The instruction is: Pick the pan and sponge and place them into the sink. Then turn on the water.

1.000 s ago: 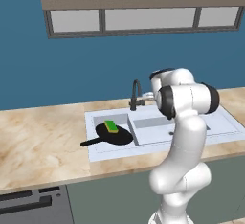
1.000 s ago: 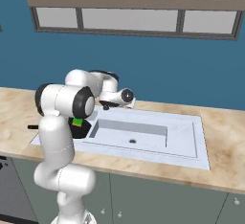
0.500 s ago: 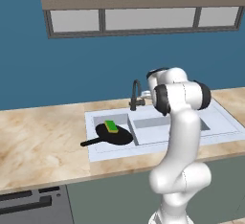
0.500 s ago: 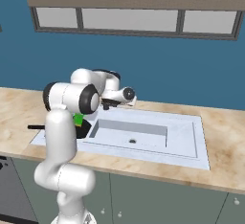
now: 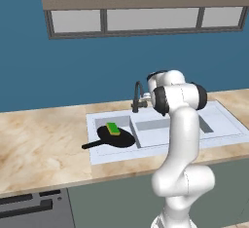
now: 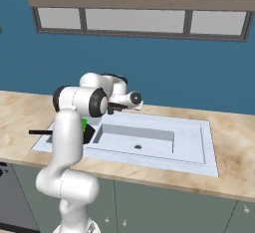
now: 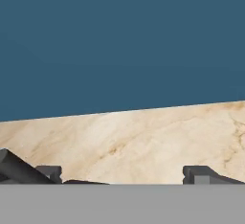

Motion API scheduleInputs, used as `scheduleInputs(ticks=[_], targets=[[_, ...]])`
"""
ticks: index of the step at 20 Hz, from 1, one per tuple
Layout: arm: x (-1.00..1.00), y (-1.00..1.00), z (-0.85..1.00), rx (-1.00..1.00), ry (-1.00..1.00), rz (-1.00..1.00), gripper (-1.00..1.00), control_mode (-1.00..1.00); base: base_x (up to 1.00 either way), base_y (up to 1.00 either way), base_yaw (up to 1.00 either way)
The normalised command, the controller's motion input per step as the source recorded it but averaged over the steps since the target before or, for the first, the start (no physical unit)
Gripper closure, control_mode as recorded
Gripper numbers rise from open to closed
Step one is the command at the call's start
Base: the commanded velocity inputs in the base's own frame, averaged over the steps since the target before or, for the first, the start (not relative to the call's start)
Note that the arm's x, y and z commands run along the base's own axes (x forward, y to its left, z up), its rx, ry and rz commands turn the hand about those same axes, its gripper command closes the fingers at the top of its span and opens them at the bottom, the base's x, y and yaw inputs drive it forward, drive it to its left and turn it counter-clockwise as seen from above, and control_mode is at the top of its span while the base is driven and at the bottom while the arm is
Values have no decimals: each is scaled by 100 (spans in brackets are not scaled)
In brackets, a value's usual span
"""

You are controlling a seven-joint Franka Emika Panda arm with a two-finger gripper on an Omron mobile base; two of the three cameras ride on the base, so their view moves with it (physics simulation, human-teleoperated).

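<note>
The counter held the sink, its right basin bare; the pan lay in the left basin, handle over the rim, the sponge on it. The tool, spread wide and gripping nothing, faced the wall beside the faucet.

No legible text, label, brand, number or sign is found on any surface or object in these views.

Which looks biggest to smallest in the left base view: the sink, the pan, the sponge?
1. sink
2. pan, lying in the left basin
3. sponge, resting on the pan
</note>
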Motion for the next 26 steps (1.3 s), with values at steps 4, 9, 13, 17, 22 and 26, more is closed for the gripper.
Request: scheduleInputs(ticks=[4,9,13,17,22,26], targets=[[35,0,-22,0,0,0,-100,-100,0,0,0],[34,0,-29,0,0,-1,-100,-100,0,0,0],[18,-19,-33,-2,-1,-7,-100,-100,0,0,0],[0,-74,-29,0,-2,-15,-100,-100,0,0,0],[0,-99,-23,4,-3,-20,-100,-100,0,0,0],[0,-100,-14,18,-3,-21,-100,-100,0,0,0]])
